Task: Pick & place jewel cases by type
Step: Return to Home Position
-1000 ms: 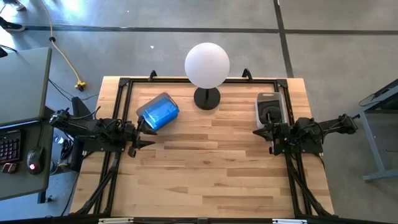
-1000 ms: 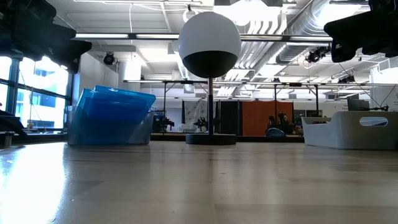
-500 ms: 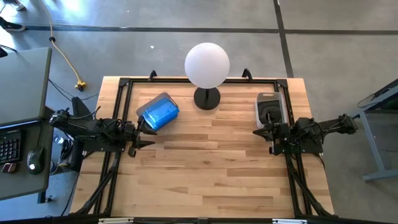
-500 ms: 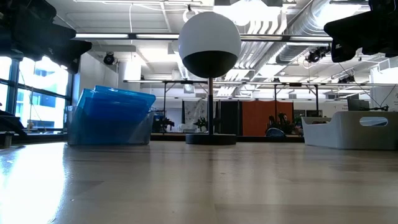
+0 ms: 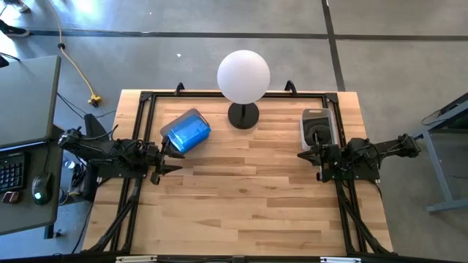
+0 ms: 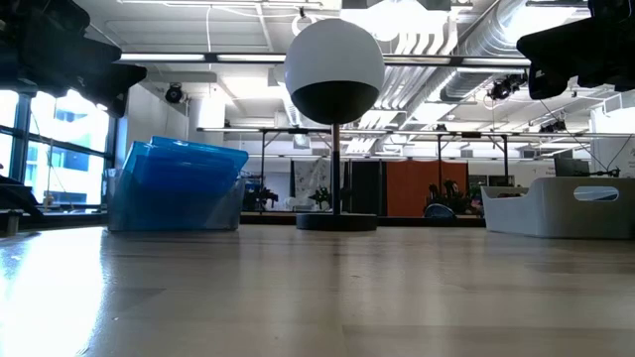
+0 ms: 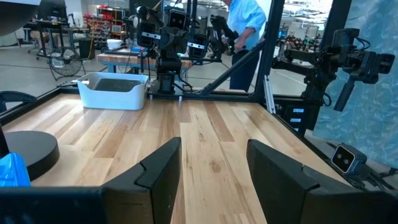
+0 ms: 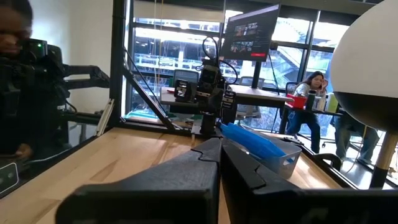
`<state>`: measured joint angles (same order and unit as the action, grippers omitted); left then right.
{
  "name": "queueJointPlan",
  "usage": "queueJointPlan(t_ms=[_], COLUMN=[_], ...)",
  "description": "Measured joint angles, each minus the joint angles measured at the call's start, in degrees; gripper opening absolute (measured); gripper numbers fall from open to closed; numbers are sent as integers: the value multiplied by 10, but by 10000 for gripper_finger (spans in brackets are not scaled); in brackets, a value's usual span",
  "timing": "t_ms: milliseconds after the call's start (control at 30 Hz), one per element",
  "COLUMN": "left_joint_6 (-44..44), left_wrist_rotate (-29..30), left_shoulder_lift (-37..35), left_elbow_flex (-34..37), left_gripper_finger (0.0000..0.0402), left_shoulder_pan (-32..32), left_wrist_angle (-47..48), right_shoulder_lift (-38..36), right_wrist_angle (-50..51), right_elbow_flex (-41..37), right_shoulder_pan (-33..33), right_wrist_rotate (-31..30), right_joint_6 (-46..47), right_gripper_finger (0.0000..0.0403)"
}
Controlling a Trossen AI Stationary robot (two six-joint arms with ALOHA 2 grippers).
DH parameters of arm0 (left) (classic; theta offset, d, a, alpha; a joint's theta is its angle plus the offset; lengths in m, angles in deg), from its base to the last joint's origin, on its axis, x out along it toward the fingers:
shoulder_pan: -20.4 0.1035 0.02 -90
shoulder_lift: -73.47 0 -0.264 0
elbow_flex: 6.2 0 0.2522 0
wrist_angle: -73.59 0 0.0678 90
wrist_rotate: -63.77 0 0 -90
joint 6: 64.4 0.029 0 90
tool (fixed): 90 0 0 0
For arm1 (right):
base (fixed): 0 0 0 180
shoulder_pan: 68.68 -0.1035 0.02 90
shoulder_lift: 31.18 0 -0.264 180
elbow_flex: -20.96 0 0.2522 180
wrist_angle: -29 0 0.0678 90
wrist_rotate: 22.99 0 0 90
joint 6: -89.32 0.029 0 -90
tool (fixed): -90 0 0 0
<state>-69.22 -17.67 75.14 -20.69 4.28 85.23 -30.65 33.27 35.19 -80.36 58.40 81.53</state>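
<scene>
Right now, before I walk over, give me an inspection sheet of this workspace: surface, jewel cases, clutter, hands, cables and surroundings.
Surface: wooden table, black frame rails along its edges.
Job's things: blue jewel cases lean tilted in the left bin; dark jewel cases lie in the grey bin at the right edge.
Clutter: ball lamp on a round base, far middle of the table.
Hands: left hand open, holding nothing, near the left bin; right hand shut, holding nothing, beside the grey bin.
Cables: yellow cable on the floor beyond the far left corner.
Surroundings: desk with keyboard and mouse at left; standing person and seated person beyond the table.
</scene>
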Motion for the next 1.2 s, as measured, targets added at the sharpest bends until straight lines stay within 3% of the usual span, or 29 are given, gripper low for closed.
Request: queueJointPlan(t_ms=[1200], left_joint_6=[0], left_wrist_rotate=[0], left_shoulder_lift=[0], left_elbow_flex=[0], left_gripper_finger=[182], left_shoulder_pan=[0], left_wrist_angle=[0], right_shoulder_lift=[0], right_wrist_angle=[0], right_elbow_flex=[0], right_shoulder_pan=[0], right_wrist_rotate=[0], right_joint_6=[1], right_gripper_finger=[1])
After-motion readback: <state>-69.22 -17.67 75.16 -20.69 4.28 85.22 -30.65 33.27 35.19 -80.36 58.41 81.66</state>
